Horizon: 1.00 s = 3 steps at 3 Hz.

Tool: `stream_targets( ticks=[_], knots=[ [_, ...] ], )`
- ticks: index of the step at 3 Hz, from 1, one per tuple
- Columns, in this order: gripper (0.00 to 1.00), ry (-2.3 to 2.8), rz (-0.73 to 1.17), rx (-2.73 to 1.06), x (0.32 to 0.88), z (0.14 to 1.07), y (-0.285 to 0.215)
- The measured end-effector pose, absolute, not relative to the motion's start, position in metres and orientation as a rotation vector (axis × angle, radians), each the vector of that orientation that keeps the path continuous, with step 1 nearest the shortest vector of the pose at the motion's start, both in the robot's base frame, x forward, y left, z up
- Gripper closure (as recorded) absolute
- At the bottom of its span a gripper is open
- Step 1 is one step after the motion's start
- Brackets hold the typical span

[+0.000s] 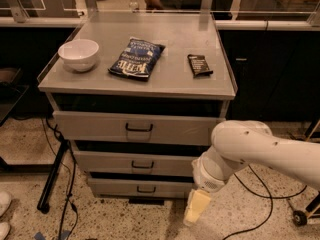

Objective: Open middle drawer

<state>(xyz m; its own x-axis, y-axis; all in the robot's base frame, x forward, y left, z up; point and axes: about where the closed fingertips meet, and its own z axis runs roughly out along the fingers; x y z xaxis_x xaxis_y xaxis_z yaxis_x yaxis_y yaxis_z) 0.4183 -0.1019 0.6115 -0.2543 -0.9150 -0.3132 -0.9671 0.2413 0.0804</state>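
Here, hand (196, 207) hanging low, middle drawer (112, 162) up-left of it, grip unclear.

Hidden behind the arm (260, 149): right ends of the middle drawer (135, 162) and the bottom drawer (140, 188). Cut off at the right edge: rest of the arm. Gripper (196, 207) low, just right of the bottom drawer, above the floor. Cut off at the left edge: white shoes (3, 202). Too small to read: print on the dark packet (200, 65). Too dark to tell: gaps above each drawer front.
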Motion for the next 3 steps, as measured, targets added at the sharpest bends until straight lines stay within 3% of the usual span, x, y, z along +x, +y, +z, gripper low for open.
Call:
stream_targets(
  ticks=[1, 3],
  knots=[
    [0.0, 2.28, 0.441, -1.786, 0.4451, 0.565, -0.0789],
    [0.0, 2.268, 0.422, -1.784, 0.4433, 0.5607, -0.076]
  ],
)
